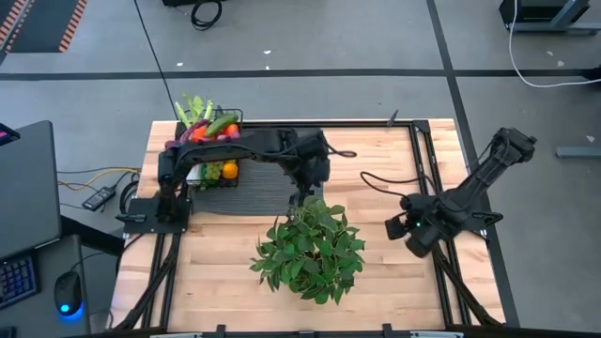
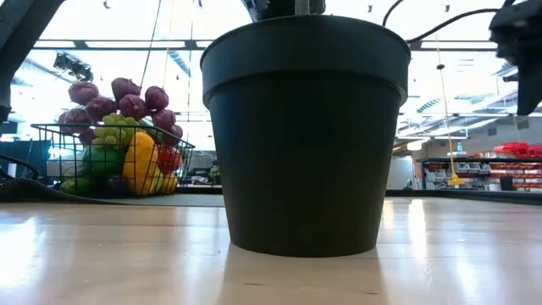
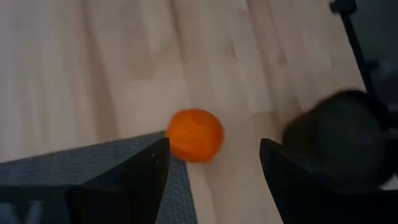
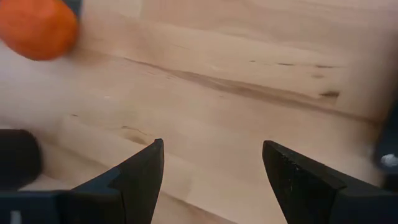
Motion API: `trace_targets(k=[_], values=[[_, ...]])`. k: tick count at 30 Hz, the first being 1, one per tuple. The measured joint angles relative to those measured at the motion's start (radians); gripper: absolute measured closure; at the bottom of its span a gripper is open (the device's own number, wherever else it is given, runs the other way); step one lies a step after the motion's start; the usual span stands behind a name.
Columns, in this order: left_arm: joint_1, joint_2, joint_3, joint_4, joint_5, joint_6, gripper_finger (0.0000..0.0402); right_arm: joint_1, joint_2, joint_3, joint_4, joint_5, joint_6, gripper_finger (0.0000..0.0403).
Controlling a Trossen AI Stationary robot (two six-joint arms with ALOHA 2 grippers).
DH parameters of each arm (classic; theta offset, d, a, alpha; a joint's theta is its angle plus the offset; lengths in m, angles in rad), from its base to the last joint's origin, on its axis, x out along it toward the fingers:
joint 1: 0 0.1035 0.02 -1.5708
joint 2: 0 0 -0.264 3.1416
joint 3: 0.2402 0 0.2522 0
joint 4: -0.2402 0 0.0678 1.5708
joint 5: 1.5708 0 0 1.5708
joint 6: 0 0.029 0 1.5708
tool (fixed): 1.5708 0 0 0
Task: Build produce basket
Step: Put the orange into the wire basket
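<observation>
The black wire basket [image 1: 208, 155] stands at the table's far left, heaped with produce [image 1: 208, 127]. In the low view its mesh [image 2: 51, 144] holds purple bulbs, green grapes and a yellow pepper [image 2: 140, 161]. A loose orange [image 3: 194, 135] lies on the wood beside the corner of the dark ribbed mat [image 3: 74, 165]; the right wrist view shows this orange [image 4: 36, 26] too. My left gripper [image 3: 214, 146] is open above the orange, by the mat's right edge [image 1: 302, 191]. My right gripper [image 4: 211, 146] is open and empty at the table's right side [image 1: 402, 230].
A big leafy plant [image 1: 310, 249] in a black pot [image 2: 305, 127] stands at the table's middle, just in front of my left gripper. The pot [image 3: 336, 140] is close beside the orange. The ribbed mat [image 1: 249, 188] lies right of the basket.
</observation>
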Motion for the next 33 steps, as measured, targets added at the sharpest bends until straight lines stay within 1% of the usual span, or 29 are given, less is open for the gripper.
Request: trace_targets(k=[2, 3, 5, 8, 13, 15, 18, 22, 24, 26, 27, 30, 31, 33], values=[[-0.013, 0.007, -0.002, -0.016, 0.024, 0.017, 0.0145, 0.051, 0.005, 0.000, 0.003, 0.050, 0.087, 0.0127], [-0.018, 0.014, -0.001, -0.011, 0.048, 0.019, 0.0145, 0.071, 0.007, 0.000, 0.007, 0.069, 0.106, 0.0127], [-0.024, 0.029, 0.000, -0.008, 0.073, 0.012, 0.0145, 0.091, 0.011, 0.000, 0.033, 0.083, 0.110, 0.0127], [-0.034, 0.060, -0.001, 0.009, 0.075, -0.009, 0.0145, 0.111, 0.025, 0.000, 0.049, 0.092, 0.110, 0.0128], [-0.050, 0.092, -0.002, 0.078, 0.052, -0.032, 0.0145, 0.136, 0.042, 0.000, 0.046, 0.093, 0.106, 0.0129], [-0.064, 0.101, -0.002, 0.107, 0.037, -0.004, 0.0145, 0.147, 0.045, 0.000, 0.049, 0.094, 0.106, 0.0129], [-0.089, 0.103, -0.002, 0.122, 0.002, 0.078, 0.0143, 0.167, 0.045, 0.000, 0.069, 0.109, 0.105, 0.0129], [-0.113, 0.129, -0.002, 0.122, 0.000, 0.179, 0.0135, 0.192, 0.046, 0.000, 0.122, 0.162, 0.106, 0.0129], [-0.119, 0.154, 0.000, 0.146, 0.006, 0.179, 0.0129, 0.201, 0.052, 0.000, 0.145, 0.198, 0.112, 0.0129], [-0.118, 0.174, -0.003, 0.116, 0.005, 0.184, 0.0122, 0.208, 0.063, 0.000, 0.172, 0.223, 0.113, 0.0129], [-0.117, 0.190, -0.001, 0.144, 0.006, 0.194, 0.0119, 0.208, 0.072, 0.000, 0.188, 0.229, 0.113, 0.0129], [-0.117, 0.217, -0.003, 0.161, -0.011, 0.208, 0.0110, 0.214, 0.102, 0.000, 0.239, 0.230, 0.108, 0.0129], [-0.117, 0.220, -0.003, 0.195, -0.017, 0.206, 0.0107, 0.221, 0.115, 0.000, 0.264, 0.228, 0.108, 0.0129], [-0.117, 0.219, -0.003, 0.208, -0.027, 0.206, 0.0102, 0.230, 0.141, 0.000, 0.305, 0.221, 0.107, 0.0129]])
